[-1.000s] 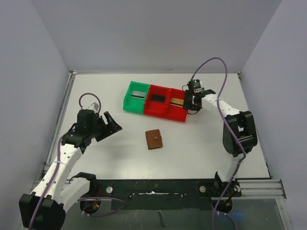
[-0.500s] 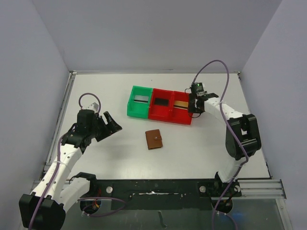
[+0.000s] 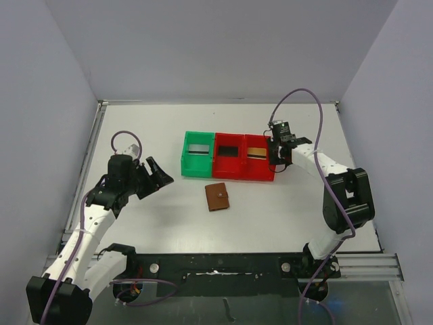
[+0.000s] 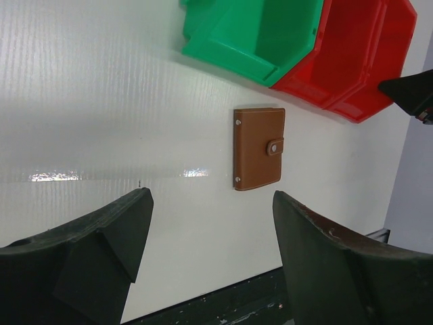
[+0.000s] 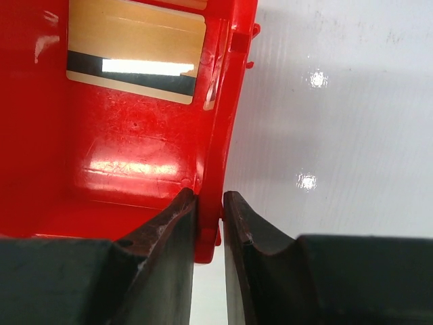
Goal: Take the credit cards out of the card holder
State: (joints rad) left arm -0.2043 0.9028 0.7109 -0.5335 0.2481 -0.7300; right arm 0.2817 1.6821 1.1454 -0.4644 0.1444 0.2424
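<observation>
Right tool pinching wall of rightmost red plastic bin, left tool wide open, empty, brown leather card holder closed

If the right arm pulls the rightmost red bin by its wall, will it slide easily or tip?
Probably it slides: the red bin looks like hard plastic on a smooth, glossy table. It may tilt a little, since the right gripper holds only its thin wall between the jaws. Holding one card, it is likely light.

Brown card holder, red bins
</observation>
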